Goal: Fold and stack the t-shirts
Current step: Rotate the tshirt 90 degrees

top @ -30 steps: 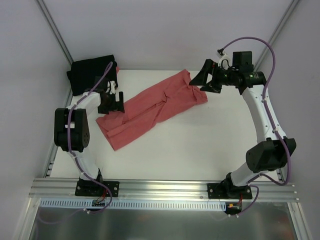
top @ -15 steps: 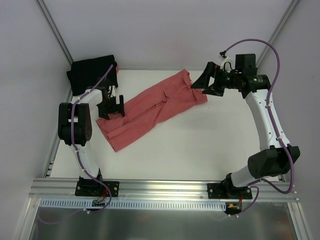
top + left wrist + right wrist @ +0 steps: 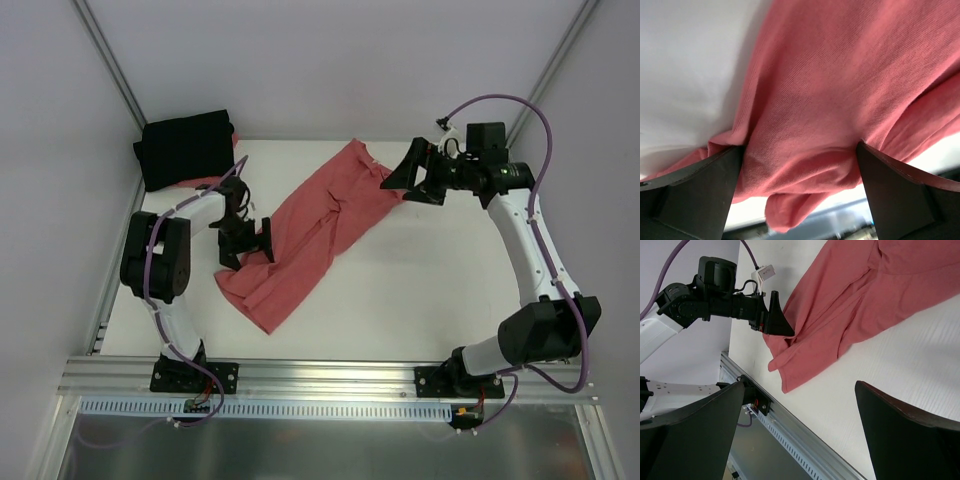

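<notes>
On the white table (image 3: 430, 300), the coral-red t-shirt (image 3: 310, 235) is laid out as a long rumpled diagonal strip, running from the far middle down toward the near left, with lengthwise creases and no tidy fold to be seen. The black t-shirt (image 3: 185, 148) is found at the far left corner as a compact dark pile, well apart from most of the red one (whether it is neatly folded cannot be told from above). The task is therefore judged to be roughly midway at best: the black shirt may be counted as done, while the red one is left to be squared up, folded and stacked. The left gripper (image 3: 245, 240) is lowered onto the near-left part of the red cloth with its jaws spread wide; in the left wrist view fabric is bunched between the fingers (image 3: 700, 190) but is not pinched. The right gripper (image 3: 400, 180) is held just beside the far end of the red shirt, jaws likewise wide, nothing gripped. The surface is seen as plain, matte and white, edged at the near side by an aluminium rail (image 3: 330, 375) to which both bases are bolted. The cell is enclosed by pale grey walls (image 3: 320, 60) with slim metal posts (image 3: 105, 55) in the corners.
</notes>
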You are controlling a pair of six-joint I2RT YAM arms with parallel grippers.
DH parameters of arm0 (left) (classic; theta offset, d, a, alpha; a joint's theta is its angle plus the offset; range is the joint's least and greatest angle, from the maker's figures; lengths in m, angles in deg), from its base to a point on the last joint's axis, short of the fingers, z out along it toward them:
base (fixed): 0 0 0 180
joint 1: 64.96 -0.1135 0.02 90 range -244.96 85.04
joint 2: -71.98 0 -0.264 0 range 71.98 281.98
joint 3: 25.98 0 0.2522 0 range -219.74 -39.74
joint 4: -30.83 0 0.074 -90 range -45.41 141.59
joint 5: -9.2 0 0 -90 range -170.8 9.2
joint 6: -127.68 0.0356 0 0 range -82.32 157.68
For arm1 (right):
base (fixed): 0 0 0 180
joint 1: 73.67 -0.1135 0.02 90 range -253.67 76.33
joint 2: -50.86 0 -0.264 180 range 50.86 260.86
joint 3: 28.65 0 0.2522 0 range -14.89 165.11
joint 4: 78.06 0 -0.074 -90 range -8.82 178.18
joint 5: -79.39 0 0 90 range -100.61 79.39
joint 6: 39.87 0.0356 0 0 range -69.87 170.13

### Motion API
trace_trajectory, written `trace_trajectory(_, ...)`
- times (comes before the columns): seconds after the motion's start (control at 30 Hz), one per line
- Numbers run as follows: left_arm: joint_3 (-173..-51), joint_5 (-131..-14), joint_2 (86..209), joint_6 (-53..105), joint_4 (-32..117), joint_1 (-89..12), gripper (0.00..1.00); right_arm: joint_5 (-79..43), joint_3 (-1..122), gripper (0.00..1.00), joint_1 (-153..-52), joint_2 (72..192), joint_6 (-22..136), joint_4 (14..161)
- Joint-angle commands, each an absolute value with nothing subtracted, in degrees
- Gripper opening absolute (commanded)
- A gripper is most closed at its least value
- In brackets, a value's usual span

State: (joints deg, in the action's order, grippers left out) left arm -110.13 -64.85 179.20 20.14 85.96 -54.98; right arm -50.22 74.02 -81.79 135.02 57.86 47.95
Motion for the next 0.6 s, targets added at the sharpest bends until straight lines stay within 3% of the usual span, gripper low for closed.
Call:
trace_trajectory(0.0,-107.33,-58.57,176.92,14.84,91.61,-52.31,0.99,-51.39,71.17,0.99,-81.84,131.2,58.66,51.18)
trace_trajectory(0.27,-104.77,-54.34,174.02,7.28,91.35,-42.03,0.99,-52.0,64.23,0.99,-81.75,127.77,58.48,53.29)
trace_trajectory(0.57,-113.03,-54.06,175.87,-1.34,89.59,-28.23,0.99,-48.95,59.3,1.0,-81.66,126.8,56.99,53.73)
